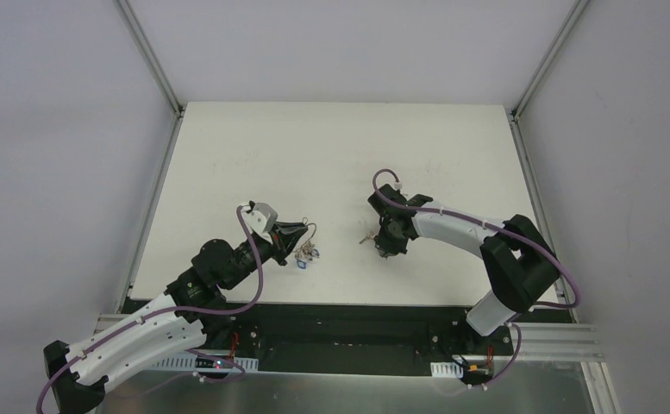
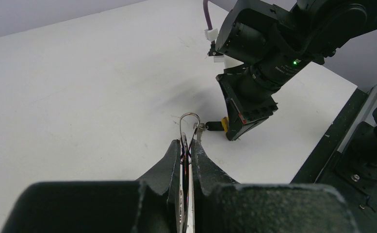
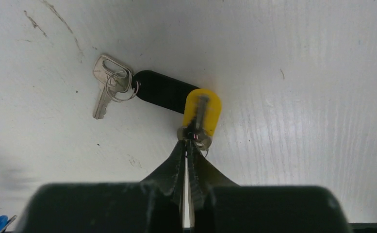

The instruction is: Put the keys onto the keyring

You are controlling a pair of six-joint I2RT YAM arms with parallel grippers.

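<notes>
Centre left in the overhead view, my left hand (image 2: 188, 145) pinches the keyring (image 2: 189, 118), whose loop pokes past the fingertips. Right of centre, my right hand (image 3: 190, 145) clamps the yellow-tagged key (image 3: 202, 110) at the table (image 3: 298, 73).

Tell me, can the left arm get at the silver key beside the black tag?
Probably not: the left tool is shut on the keyring, and the right tool sits close by, gripping the yellow-tagged key.

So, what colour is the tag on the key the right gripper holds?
Yellow; the tag shows best in the right wrist view.
</notes>
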